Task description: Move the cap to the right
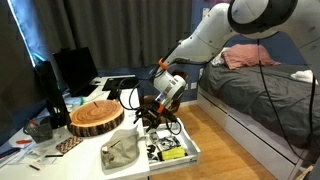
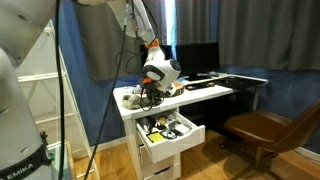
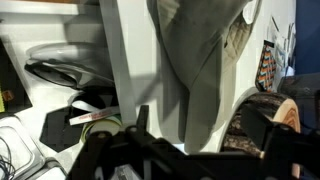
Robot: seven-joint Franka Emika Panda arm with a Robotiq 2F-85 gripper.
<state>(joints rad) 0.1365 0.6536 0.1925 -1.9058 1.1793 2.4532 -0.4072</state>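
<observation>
The cap [image 1: 120, 152] is a crumpled grey-olive cloth cap lying on the near corner of the white desk [image 1: 92, 145]. In the wrist view it fills the upper middle [image 3: 200, 50]. My gripper [image 1: 150, 113] hovers above the desk edge, just beside the cap and over the open drawer. It also shows in an exterior view [image 2: 150, 92]. In the wrist view its two dark fingers [image 3: 200, 135] stand wide apart, open and empty, with the cap beyond them.
A round wooden slab [image 1: 96, 117] lies on the desk behind the cap and also shows in the wrist view [image 3: 295, 110]. An open drawer [image 1: 172, 150] full of small items sticks out below. A monitor [image 1: 70, 70], a bed [image 1: 265, 90] and a brown chair [image 2: 265, 130] stand nearby.
</observation>
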